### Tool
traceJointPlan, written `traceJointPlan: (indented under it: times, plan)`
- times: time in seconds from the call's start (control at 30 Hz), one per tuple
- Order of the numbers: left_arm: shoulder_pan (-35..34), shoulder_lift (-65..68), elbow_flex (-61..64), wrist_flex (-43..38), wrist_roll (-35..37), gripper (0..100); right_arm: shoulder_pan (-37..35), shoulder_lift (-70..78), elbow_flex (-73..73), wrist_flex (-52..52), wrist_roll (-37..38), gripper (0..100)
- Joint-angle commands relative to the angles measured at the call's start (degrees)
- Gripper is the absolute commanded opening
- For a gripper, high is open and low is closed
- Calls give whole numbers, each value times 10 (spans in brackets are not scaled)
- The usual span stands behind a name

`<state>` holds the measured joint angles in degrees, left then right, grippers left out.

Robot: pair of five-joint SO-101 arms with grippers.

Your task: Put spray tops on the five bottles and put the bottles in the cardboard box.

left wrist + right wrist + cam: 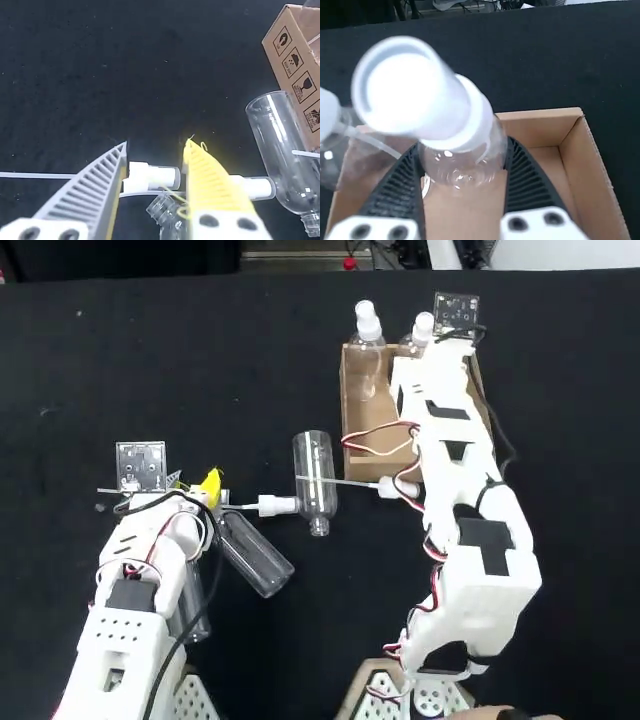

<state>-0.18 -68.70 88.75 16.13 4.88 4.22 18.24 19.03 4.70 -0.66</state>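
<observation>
Toward the far right of the table [150, 360] sits the cardboard box [346, 410] [570, 130], with the right arm stretched over it. The right gripper [465, 150] pinches a capped bottle [460, 167] [422, 332] between its 2 black fingers [400, 185], upright at about the middle of the box's far side. Whether its base touches the box floor I cannot tell. A second capped bottle [368, 340] stands upright in the box's far left corner.

Near the table's middle, left of the box, an uncapped bottle [315, 480] [285, 160] lies on its side, with a loose spray top [385, 487] just beside the box and its tube lying across that bottle. Another spray top [275, 505] [255, 187] lies by that bottle's neck.

The left gripper [156, 145] [210, 490] is low over the table, its grey and yellow jaws spread. A third spray top [150, 177] lies between them, against the grey one. A lying bottle [255, 555] rests just beside this gripper, and 1 more clear bottle [192, 605] lies partly under the left arm, toward the near edge.
</observation>
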Motion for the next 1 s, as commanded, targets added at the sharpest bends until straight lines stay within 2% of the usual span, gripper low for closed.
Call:
traceJointPlan:
  times: [0.0,0.87,0.97]
  plan:
    - [7,-6,-5,-14,-4,177,-7,-6,-34,-15,2,11]
    - [7,-6,-1,-14,-5,177,-20,-5,-36,2,2,13]
    - [7,-6,-1,-14,-5,177,-20,-5,-36,3,2,44]
